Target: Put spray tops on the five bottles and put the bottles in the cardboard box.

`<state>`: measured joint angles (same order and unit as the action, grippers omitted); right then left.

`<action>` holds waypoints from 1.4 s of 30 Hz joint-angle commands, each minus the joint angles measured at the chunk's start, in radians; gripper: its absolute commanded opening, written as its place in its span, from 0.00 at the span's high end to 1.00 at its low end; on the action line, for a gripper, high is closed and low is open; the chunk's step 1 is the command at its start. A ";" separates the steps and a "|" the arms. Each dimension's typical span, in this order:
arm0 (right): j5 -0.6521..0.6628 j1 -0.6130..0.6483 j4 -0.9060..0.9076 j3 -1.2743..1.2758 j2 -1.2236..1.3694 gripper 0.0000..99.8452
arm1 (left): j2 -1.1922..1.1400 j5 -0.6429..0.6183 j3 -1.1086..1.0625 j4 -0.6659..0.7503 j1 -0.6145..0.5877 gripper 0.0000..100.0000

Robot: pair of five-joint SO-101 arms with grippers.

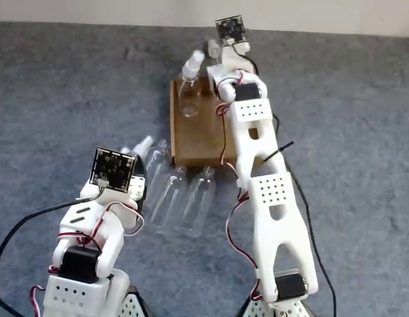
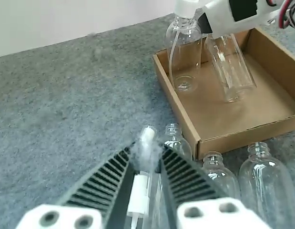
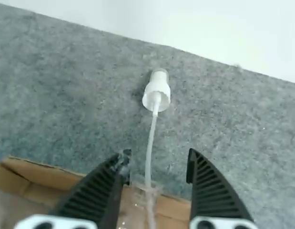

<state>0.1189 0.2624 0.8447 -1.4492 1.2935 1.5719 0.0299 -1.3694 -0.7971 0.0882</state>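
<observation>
**High view.** Locate the brown cardboard box (image 1: 180,142) on the grey felt table cover (image 1: 72,86). Inside, near the far wall, find an upright clear plastic bottle with a white spray top (image 1: 189,96). Note the right arm (image 1: 257,152) stretched over the box. Just in front of the box, beside the left arm (image 1: 92,224), find three clear uncapped bottles (image 1: 171,191) lying side by side.

**Left wrist view.** Observe the left gripper (image 2: 147,149) shut and empty above a loose white spray top with dip tube (image 2: 140,186), nozzle end poking past the fingertips, just beside the open neck of the nearest lying bottle. In the box, beside the upright bottle, find a tilted clear bottle (image 2: 228,71), base low in the box, upper end at the other gripper.

**Right wrist view.** Observe the right gripper (image 3: 157,155) open around the tilted clear bottle, its white spray top beyond the fingertips, dip tube running back between the jaws, box wall beneath.
</observation>
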 commanded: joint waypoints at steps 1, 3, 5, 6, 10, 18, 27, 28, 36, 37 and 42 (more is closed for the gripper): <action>0.008 -0.018 0.027 -0.002 -0.021 0.85 | 0.007 0.003 0.005 0.021 -0.012 1.00; 0.008 -0.018 0.031 -0.002 -0.021 0.85 | 0.007 0.003 0.005 0.021 -0.012 1.00; 0.008 -0.018 0.044 -0.002 -0.021 0.85 | 0.007 0.003 0.005 0.021 -0.012 1.00; 0.008 -0.018 0.050 -0.002 -0.021 0.85 | 0.007 0.003 0.005 0.021 -0.012 1.00; 0.008 -0.018 0.058 -0.002 -0.021 0.86 | 0.007 0.003 0.005 0.021 -0.012 1.00; 0.006 -0.038 0.059 -0.007 -0.027 0.99 | 0.007 0.003 0.005 0.021 -0.012 1.00; 0.006 -0.068 0.225 -0.137 -0.041 1.00 | 0.007 0.003 0.005 0.021 -0.012 1.00; 0.006 -0.071 0.254 -0.162 -0.041 1.00 | 0.007 0.003 0.005 0.021 -0.012 1.00; 0.008 -0.111 0.410 -0.329 -0.051 1.00 | 0.007 0.003 0.005 0.021 -0.012 1.00; 0.008 -0.117 0.414 -0.328 -0.051 1.00 | 0.007 0.003 0.005 0.021 -0.012 1.00; 0.008 -0.142 0.406 -0.328 -0.077 1.00 | 0.007 0.003 0.005 0.021 -0.012 1.00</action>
<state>0.1204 0.1442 1.2528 -1.6303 1.2935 1.5719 0.0299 -1.3694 -0.7971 0.0882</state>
